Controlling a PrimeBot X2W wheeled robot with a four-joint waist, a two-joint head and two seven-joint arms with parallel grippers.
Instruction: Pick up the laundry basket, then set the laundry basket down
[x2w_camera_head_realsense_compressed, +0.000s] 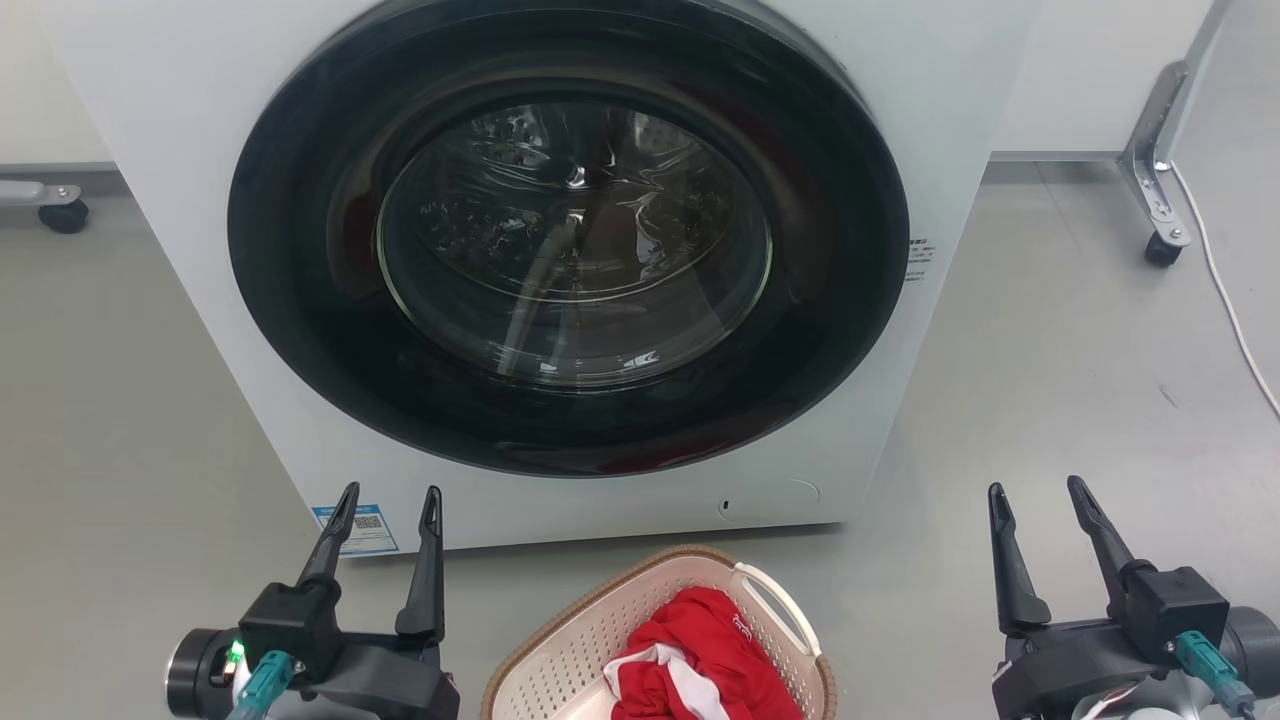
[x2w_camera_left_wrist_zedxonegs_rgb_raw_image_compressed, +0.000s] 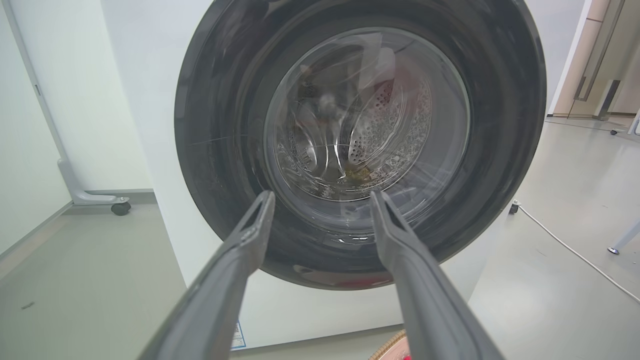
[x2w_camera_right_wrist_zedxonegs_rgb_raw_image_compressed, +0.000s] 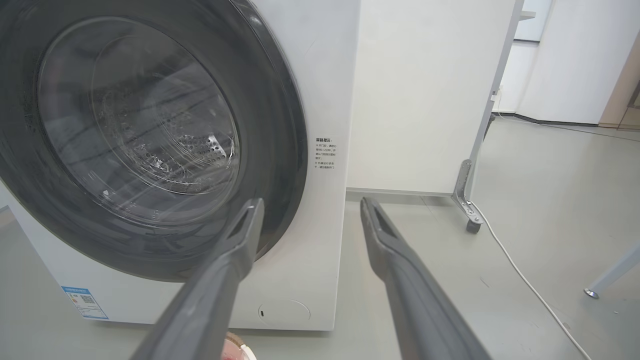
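waiting to lift the laundry basket, untouched at the foot of the washer.
left claw and right claw gape empty; next, likely, both lower to grip its sides.

The left gripper is being held low at the left of the head view and the right gripper low at the right, well apart from it, each with its 2 long dark fingers being held spread and pointed up that view.
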